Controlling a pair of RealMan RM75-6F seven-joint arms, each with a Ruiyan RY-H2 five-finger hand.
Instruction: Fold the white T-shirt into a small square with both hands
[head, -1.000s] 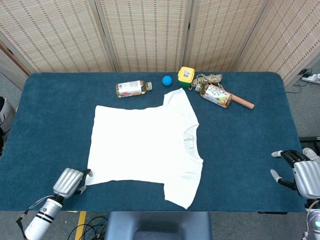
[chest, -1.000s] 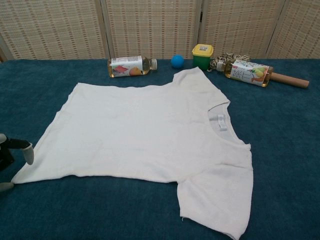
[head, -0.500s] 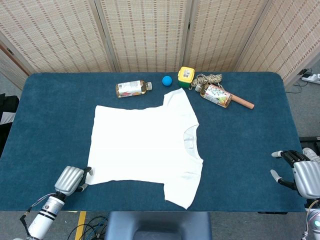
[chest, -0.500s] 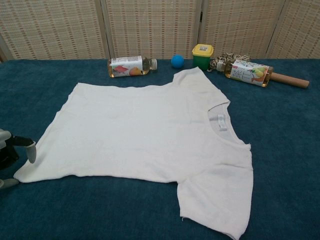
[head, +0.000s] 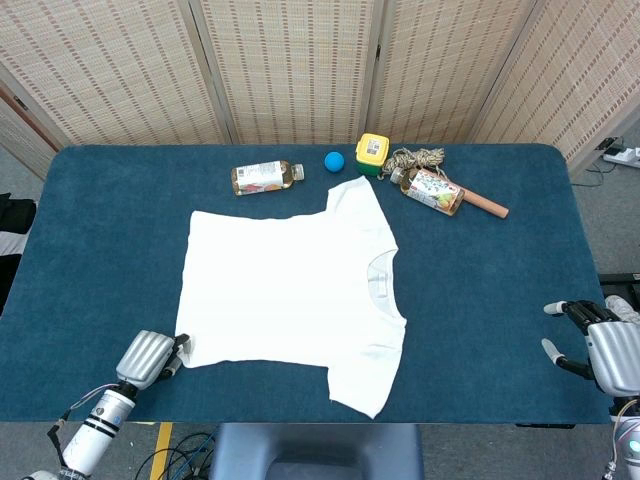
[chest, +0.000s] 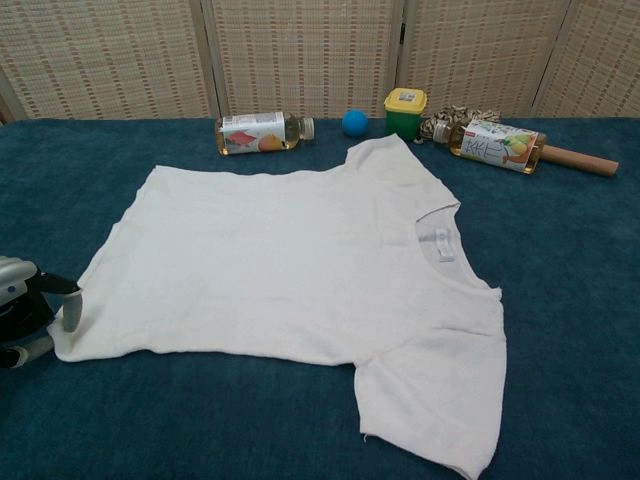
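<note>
The left hand (chest: 28, 312) pinches the near hem corner of the white T-shirt (head: 290, 290), which lies flat at its 2 o'clock. The right hand (head: 600, 345) hangs spread and empty off the surface (head: 100, 240), at the shirt's 4 o'clock; woven screens (head: 290, 65) stand at 12 o'clock.

Left hand (chest: 25, 312) cut by chest view's edge; grip unclear

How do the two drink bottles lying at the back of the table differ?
The left bottle has a white label with red and orange print and lies alone, roughly parallel to the table's back edge; the right bottle has a white label with green and yellow print and lies slanted. The right bottle sits against a coil of rope and a wooden stick; the left bottle touches nothing. Both lie on their sides beyond the white T-shirt.
</note>
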